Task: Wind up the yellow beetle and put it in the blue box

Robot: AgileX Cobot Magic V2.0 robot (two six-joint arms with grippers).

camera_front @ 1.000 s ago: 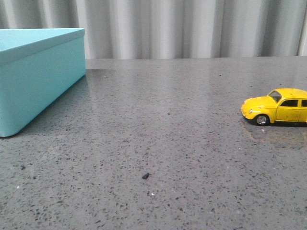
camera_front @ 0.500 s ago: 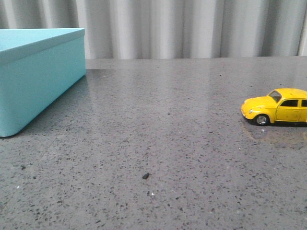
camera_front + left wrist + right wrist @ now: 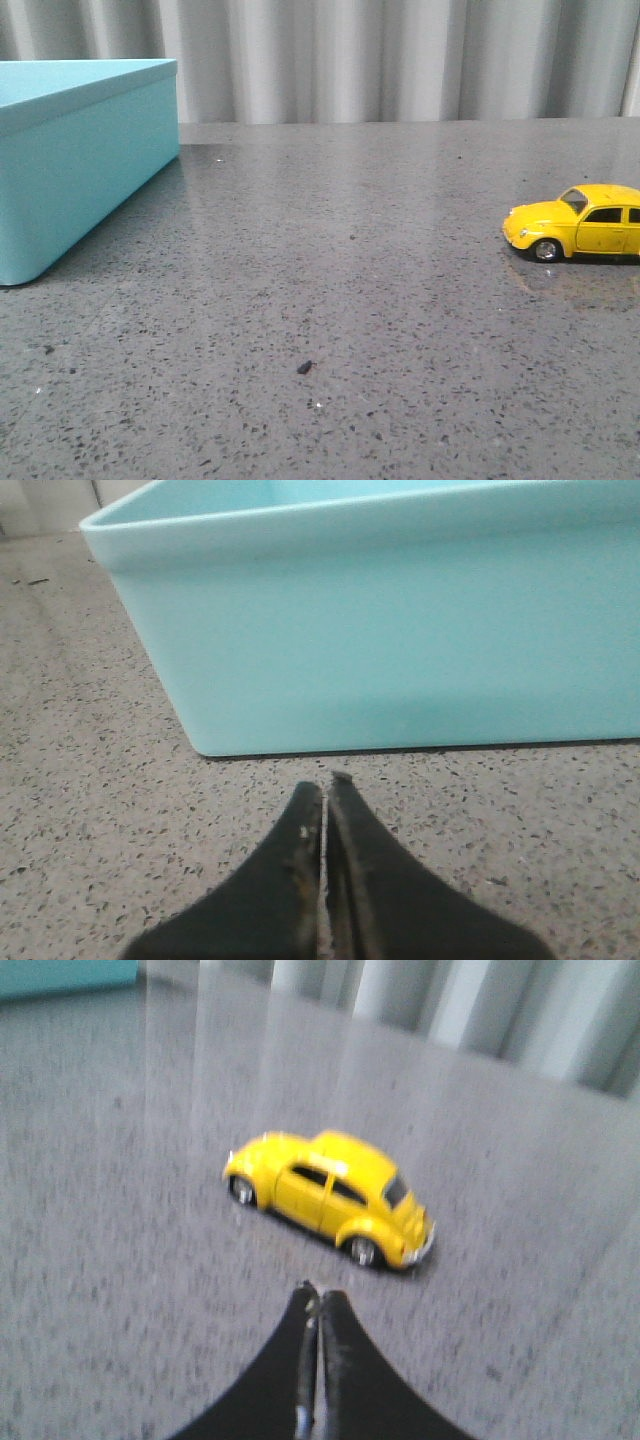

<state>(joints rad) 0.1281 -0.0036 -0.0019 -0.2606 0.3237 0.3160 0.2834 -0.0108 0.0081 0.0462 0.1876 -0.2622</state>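
Near the yellow beetle (image 3: 329, 1195), our right gripper (image 3: 318, 1298) is pressed closed, empty; our left gripper (image 3: 326, 792), likewise, faces the blue box (image 3: 400, 630).

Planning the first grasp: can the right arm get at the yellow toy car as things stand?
Probably yes. The yellow beetle stands alone on bare table, nothing between it and the right gripper. But the fingers are shut and must open first.
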